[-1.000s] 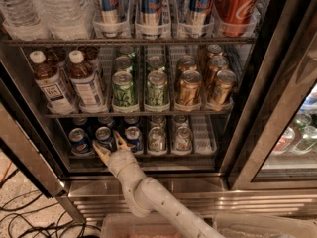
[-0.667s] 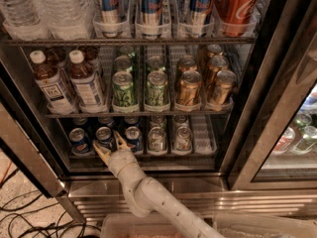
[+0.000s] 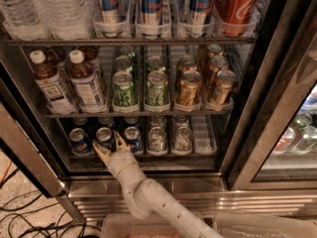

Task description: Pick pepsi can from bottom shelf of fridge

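Note:
The fridge stands open with its dark interior in view. On the bottom shelf three dark-blue pepsi cans stand in front at the left: one at the far left, one in the middle and one to the right. More dark cans stand behind them. My gripper reaches up from below, at the front of the bottom shelf. It is open, with one fingertip left of the middle pepsi can's base and the other to its right. The can's lower part is hidden behind the gripper.
Two plain silver cans stand right of the pepsi cans, next to an empty clear lane tray. The rack above holds tea bottles, green cans and gold cans. The steel door frame is at the left, and cables lie on the floor.

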Controlling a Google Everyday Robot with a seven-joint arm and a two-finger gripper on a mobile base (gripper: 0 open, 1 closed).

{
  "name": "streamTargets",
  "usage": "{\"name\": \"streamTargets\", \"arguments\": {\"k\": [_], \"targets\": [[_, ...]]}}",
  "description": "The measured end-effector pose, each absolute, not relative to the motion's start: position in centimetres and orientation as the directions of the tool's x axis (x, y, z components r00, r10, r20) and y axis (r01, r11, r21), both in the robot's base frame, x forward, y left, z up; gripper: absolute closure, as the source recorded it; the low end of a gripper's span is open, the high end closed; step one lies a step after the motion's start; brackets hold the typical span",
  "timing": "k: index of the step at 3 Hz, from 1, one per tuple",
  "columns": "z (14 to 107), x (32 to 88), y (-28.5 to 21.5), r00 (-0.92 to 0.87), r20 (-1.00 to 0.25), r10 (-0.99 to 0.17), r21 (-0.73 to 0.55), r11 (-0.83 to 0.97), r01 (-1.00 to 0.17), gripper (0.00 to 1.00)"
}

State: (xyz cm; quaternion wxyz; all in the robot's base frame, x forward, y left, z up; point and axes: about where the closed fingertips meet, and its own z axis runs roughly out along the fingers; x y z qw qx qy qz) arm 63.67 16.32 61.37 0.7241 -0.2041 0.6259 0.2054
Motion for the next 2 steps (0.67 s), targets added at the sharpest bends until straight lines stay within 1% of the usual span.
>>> {"name": "streamTargets", "arguments": {"k": [2], "targets": [[66.7, 60.0, 16.4, 0.208, -0.978, 0.008, -0.122, 0.789, -0.602, 1.0]]}}
